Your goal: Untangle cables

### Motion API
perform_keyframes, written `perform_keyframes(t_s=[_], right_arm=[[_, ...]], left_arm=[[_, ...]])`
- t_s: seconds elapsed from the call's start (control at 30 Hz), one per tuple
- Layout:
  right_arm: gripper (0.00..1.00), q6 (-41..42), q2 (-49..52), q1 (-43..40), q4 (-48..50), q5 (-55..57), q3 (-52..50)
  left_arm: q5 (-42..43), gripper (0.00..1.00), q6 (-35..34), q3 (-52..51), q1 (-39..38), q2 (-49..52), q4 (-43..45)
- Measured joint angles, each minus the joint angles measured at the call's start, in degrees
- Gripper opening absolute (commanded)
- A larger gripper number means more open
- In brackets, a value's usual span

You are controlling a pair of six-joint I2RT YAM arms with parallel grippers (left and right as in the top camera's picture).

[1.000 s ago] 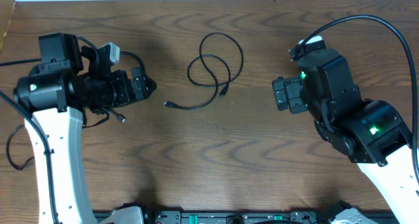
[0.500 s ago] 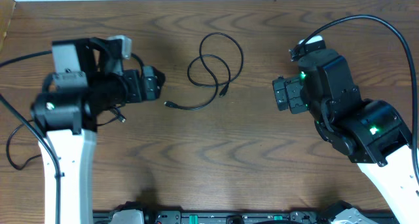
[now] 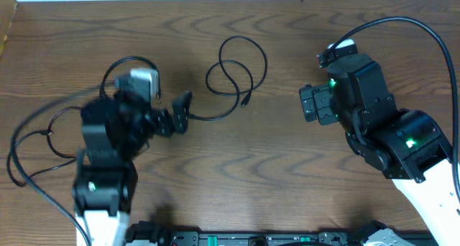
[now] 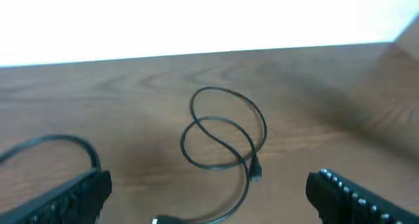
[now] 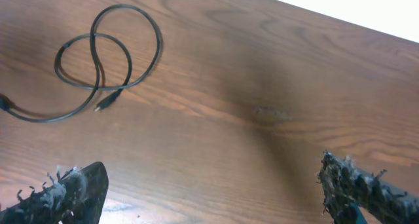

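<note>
Overhead: even, fairly bright light from above; the grain of the table [image 3: 287,181] reads clearly. Left arm [image 3: 115,131] smeared by motion blur. Right arm [image 3: 374,124] sharp, with green lamps glowing on it. Left wrist view: soft throughout, cable [image 4: 222,135] fuzzy-edged, top band blown out white. Right wrist view: crisper, with a clipped white strip upper right and a broad soft shadow mid-table. Fingers [image 5: 65,191] of the right claw [image 5: 211,170] are in focus.

Left arm [image 3: 108,142] blurred overhead; cable [image 3: 231,65] plug end hidden under its jaws; left wrist view cuts same plug.
</note>
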Motion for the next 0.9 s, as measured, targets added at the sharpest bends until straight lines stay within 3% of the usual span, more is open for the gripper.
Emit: perform_keyframes(t_s=[0.33, 0.57, 0.9], right_arm=[[0.99, -0.2, 0.0, 0.0, -0.02, -0.02, 0.0], [0.99, -0.2, 0.0, 0.0, -0.02, 0.0, 0.0], [0.99, -0.2, 0.02, 0.0, -0.04, 0.0, 0.0]], left_arm=[[2.54, 1.0, 4.28, -25.44, -1.51, -20.37, 30.32], [2.69, 1.0, 4.63, -41.05, -1.51, -29.22, 48.35], [2.08, 1.0, 4.87, -43.67, -1.49, -35.95, 45.88]])
